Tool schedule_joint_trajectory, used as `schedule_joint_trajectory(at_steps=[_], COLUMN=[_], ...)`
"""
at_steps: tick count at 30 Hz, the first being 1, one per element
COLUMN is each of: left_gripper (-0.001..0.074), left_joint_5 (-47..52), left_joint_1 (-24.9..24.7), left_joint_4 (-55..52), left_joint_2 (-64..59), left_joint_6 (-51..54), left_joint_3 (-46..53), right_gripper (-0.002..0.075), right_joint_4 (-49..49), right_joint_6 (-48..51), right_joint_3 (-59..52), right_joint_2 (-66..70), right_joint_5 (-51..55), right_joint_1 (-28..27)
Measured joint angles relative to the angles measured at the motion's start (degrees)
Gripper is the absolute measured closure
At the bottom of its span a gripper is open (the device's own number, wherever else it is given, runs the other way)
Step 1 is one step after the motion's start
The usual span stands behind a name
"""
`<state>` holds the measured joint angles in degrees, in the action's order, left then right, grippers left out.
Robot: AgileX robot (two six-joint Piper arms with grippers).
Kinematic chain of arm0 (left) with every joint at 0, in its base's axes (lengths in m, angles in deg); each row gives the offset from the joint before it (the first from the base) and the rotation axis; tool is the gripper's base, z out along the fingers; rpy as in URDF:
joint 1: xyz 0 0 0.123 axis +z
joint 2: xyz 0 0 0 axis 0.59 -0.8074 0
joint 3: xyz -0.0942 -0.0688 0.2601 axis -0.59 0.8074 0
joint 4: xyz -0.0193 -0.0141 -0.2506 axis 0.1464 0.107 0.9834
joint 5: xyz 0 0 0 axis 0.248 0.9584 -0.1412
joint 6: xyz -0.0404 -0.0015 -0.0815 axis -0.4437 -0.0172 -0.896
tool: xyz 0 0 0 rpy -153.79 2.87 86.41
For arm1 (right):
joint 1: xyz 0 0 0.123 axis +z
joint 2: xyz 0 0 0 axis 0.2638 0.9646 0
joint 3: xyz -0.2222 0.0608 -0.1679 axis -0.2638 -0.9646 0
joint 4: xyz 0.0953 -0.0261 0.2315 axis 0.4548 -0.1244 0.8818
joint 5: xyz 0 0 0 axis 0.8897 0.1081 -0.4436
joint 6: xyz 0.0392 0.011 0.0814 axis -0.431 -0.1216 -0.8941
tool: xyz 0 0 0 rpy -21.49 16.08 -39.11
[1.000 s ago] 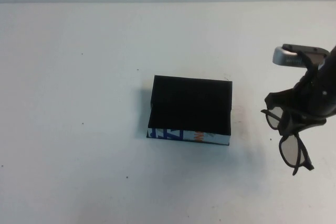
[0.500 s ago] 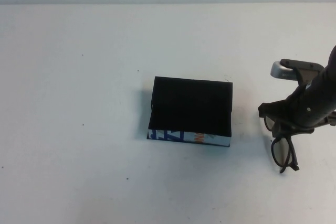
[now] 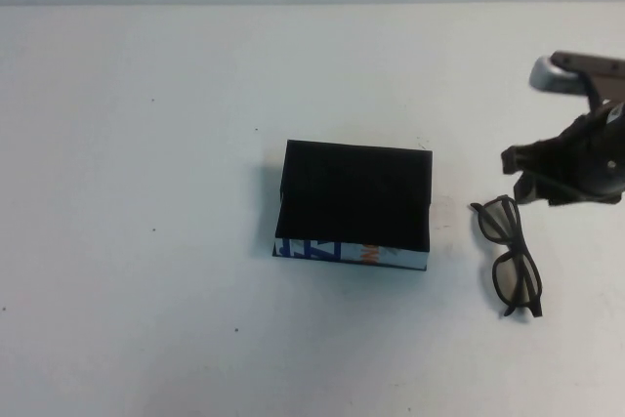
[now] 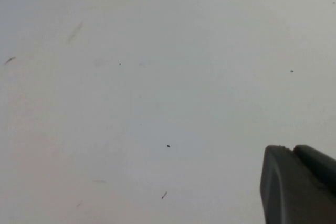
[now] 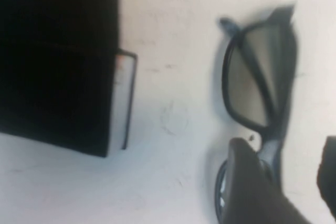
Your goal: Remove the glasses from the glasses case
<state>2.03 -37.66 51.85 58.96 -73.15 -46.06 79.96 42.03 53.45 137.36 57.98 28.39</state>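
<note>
The glasses lie flat on the white table, just right of the glasses case. The case is a black box with its white, blue and orange printed side facing the front. My right gripper is open and hangs just above and right of the glasses, not touching them. In the right wrist view the glasses lie beside the case, and a finger of the right gripper hides part of their frame. My left gripper shows only in the left wrist view, shut and empty over bare table.
The table's far edge runs along the back. Bare tabletop lies left of and in front of the case.
My right gripper lowered the glasses onto the table right of the case, let go of them, and has moved back toward the table's far edge. The case has not moved.
</note>
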Motion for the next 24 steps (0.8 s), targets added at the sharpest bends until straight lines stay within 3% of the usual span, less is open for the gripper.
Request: schedule_joint_trajectory(at_steps=[7,15,24], left_gripper=[0.0740,0.0740,0.0740], left_joint_5=[0.0,0.0,0.0], left_joint_1=[0.0,0.0,0.0], left_joint_4=[0.0,0.0,0.0], left_joint_2=[0.0,0.0,0.0], left_joint_6=[0.0,0.0,0.0], left_joint_3=[0.0,0.0,0.0], right_gripper=[0.0497,0.0578,0.0713], right_joint_4=[-3.8,-4.0,-7.0], right_joint_6=[0.0,4.1,8.5], right_joint_3=[0.0,-1.1,-15.9], right_joint_2=[-20.9,-36.6,-58.0], right_joint_5=[2.1,11.8,4.7], right_joint_1=[0.0,0.0,0.0])
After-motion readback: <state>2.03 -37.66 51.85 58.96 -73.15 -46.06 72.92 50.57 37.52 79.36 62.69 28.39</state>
